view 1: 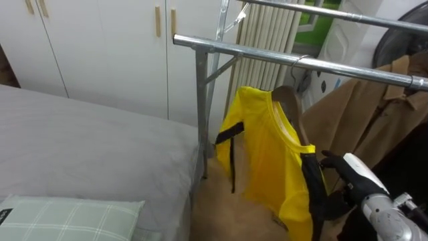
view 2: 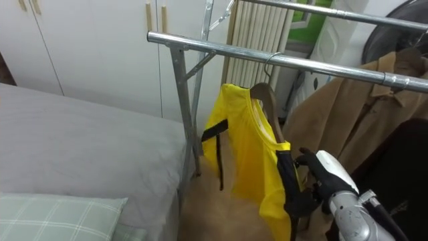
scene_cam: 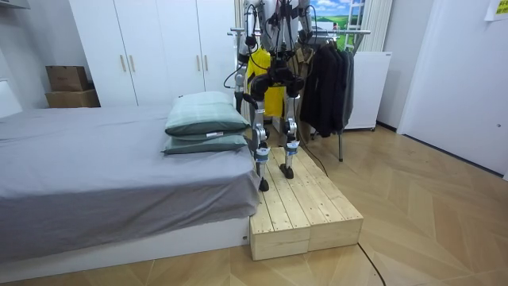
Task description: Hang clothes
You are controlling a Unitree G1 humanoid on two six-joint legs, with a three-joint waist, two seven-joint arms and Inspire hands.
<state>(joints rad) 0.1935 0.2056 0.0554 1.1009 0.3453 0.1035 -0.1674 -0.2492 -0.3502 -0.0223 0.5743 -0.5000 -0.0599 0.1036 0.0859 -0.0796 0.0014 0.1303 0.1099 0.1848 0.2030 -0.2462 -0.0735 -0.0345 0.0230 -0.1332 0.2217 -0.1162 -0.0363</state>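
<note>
At lower right of the left eye view, the right hand (view 1: 358, 175) sets its dark fingers (view 1: 332, 163) against the yellow shirt (view 1: 264, 154) at its black-trimmed sleeve. Whether they pinch it I cannot tell. The shirt hangs to their left, long axis vertical, on a wooden hanger (view 1: 287, 98) hooked over the metal rail (view 1: 267, 56).

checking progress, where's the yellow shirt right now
In the left eye view, the yellow shirt hangs on a hanger from the metal rail, between the bed and the brown coat.
</note>
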